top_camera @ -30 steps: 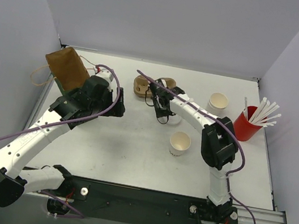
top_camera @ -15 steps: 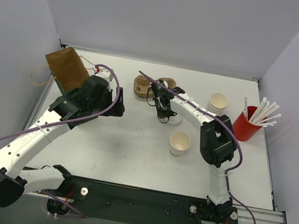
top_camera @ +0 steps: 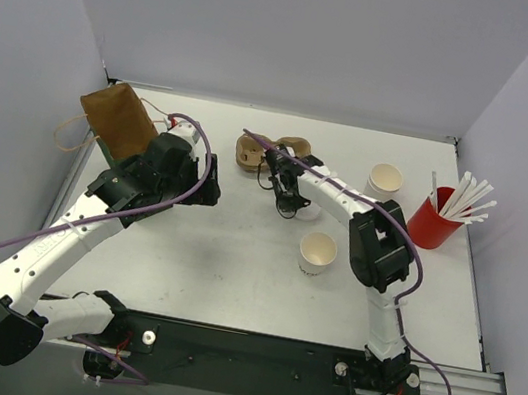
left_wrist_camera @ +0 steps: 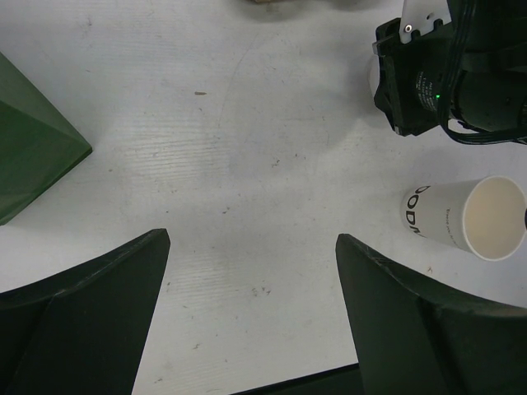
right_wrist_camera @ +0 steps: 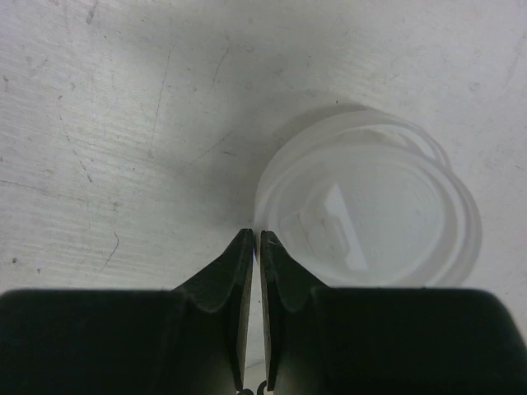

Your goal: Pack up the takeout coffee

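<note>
Two small white paper cups stand upright on the table: one [top_camera: 318, 252] near the middle, also in the left wrist view [left_wrist_camera: 465, 218], and one [top_camera: 385, 179] at the back right. My right gripper [top_camera: 288, 207] [right_wrist_camera: 252, 234] points down at a translucent white lid [right_wrist_camera: 362, 206] lying flat on the table. Its jaws are closed to a sliver on the lid's left rim, one finger outside the rim and one over the lid. My left gripper [top_camera: 207, 188] [left_wrist_camera: 251, 239] hangs wide open over bare table, holding nothing. The brown pulp carrier [top_camera: 266, 152] lies just behind the right gripper.
A brown paper bag [top_camera: 120, 121] lies at the back left, with a dark green shape [left_wrist_camera: 33, 156] beside the left gripper. A red cup of white straws [top_camera: 434, 221] stands at the right edge. White walls close the table's back and sides.
The right gripper's jaws have closed further, down onto the lid's rim, and the right wrist has shifted slightly left. The left arm has not moved.
</note>
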You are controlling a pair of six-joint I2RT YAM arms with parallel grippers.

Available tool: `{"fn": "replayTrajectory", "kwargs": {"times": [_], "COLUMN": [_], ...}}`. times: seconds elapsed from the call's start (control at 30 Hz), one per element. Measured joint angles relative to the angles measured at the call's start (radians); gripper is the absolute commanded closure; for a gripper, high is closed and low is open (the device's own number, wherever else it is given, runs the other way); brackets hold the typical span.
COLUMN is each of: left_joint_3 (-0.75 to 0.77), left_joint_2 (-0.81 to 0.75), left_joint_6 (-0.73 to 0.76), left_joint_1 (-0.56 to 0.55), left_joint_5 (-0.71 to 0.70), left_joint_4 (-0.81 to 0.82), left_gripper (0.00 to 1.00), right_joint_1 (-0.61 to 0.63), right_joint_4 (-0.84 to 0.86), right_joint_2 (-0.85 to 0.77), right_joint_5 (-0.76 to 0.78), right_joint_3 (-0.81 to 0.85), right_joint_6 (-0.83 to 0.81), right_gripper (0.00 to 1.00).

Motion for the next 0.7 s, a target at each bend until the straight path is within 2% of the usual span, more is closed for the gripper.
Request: {"fn": "replayTrajectory", "kwargs": {"times": [0.13, 0.23, 0.7], "left_joint_3": [0.000, 0.000, 0.000], "left_joint_2": [0.000, 0.000, 0.003], "left_joint_6": [0.000, 0.000, -0.001], "left_joint_1": [0.001, 0.002, 0.005], "left_joint_5": [0.003, 0.005, 0.018], "left_joint_4": [0.000, 0.000, 0.001], "left_gripper": [0.07, 0.07, 0.07], "right_joint_1": [-0.005, -0.006, -0.019], "right_joint_4": [0.000, -0.001, -0.020], "right_joint_2": [0.017, 0.019, 0.010], "right_joint_5": [-0.002, -0.002, 0.009], "right_joint_3": [0.000, 0.000, 0.033], "right_joint_6": [0.000, 0.000, 0.000], "right_gripper": [0.95, 1.00, 1.00]}}
